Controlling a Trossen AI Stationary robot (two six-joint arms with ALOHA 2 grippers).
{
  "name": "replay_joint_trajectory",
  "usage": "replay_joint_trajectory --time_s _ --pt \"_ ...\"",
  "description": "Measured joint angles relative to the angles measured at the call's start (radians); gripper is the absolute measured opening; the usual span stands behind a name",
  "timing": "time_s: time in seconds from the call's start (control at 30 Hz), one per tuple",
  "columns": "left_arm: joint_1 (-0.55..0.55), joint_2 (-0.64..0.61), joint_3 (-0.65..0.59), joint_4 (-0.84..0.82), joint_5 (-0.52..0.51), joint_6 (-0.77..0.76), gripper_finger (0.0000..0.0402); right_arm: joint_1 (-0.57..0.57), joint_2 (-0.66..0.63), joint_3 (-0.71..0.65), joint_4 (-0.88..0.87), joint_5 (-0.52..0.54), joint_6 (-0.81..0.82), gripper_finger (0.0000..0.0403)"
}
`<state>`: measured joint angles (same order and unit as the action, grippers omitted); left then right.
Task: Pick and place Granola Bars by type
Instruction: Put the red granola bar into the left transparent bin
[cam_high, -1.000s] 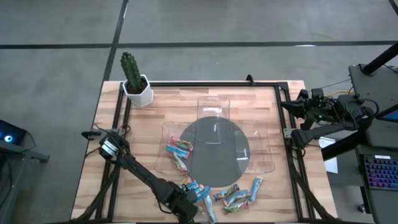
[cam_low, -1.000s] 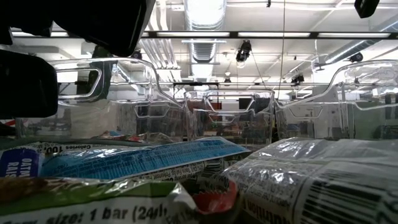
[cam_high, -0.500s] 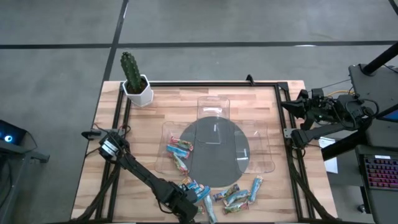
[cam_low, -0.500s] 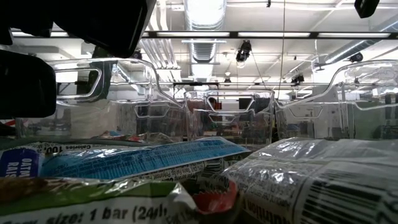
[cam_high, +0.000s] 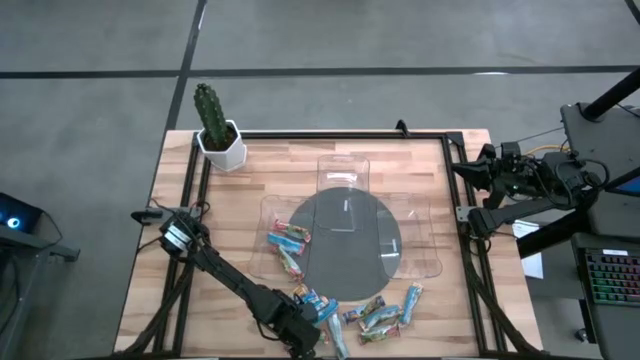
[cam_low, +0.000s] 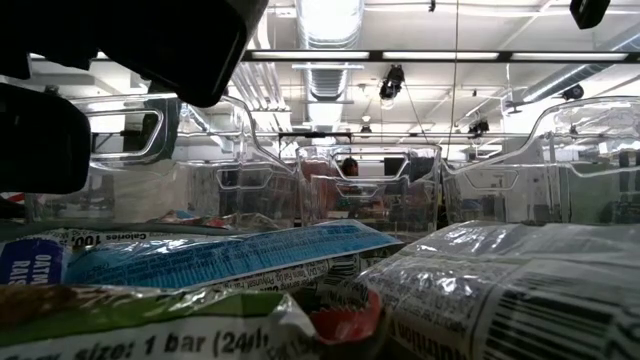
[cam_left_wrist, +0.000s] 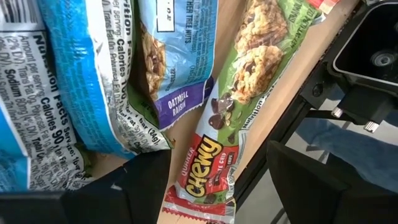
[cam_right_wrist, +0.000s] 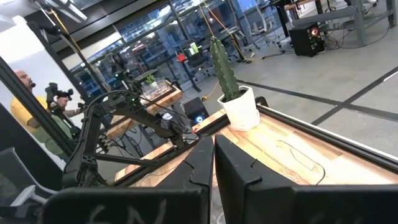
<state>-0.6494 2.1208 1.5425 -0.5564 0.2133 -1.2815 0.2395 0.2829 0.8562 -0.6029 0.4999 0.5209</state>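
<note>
Lying at the desk's near edge, the green Chewy bar looks light, soft and slippery; a pinch across its middle seems safest. The left claw hovers spread open over it. The right claw, shut, waits far right.

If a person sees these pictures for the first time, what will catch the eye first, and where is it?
First, the heap of shiny blue, green and silvery wrapped granola bars at the near edge of the wooden table, with the left gripper low beside it, its open fingers on either side of a green-and-red chewy bar. Next, the tall green cactus in a white pot at the far left corner. The right gripper waits off the table's right edge, shut.
</note>
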Motion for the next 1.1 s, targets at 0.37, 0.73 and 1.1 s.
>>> replay_joint_trajectory --time_s 0.37,0.73,1.1 --pt "0.001 0.001 0.0 0.007 0.017 0.004 0.0249 0.0 0.0 0.0 0.0 0.0 0.0 0.0009" --pt "0.001 0.001 -0.003 -0.003 0.018 0.005 0.0201 0.0 0.0 0.0 0.0 0.0 -0.004 0.0009" --pt "0.0 0.001 -0.007 -0.041 0.01 0.017 0.019 0.0 0.0 0.0 0.0 0.0 -0.008 0.0009"
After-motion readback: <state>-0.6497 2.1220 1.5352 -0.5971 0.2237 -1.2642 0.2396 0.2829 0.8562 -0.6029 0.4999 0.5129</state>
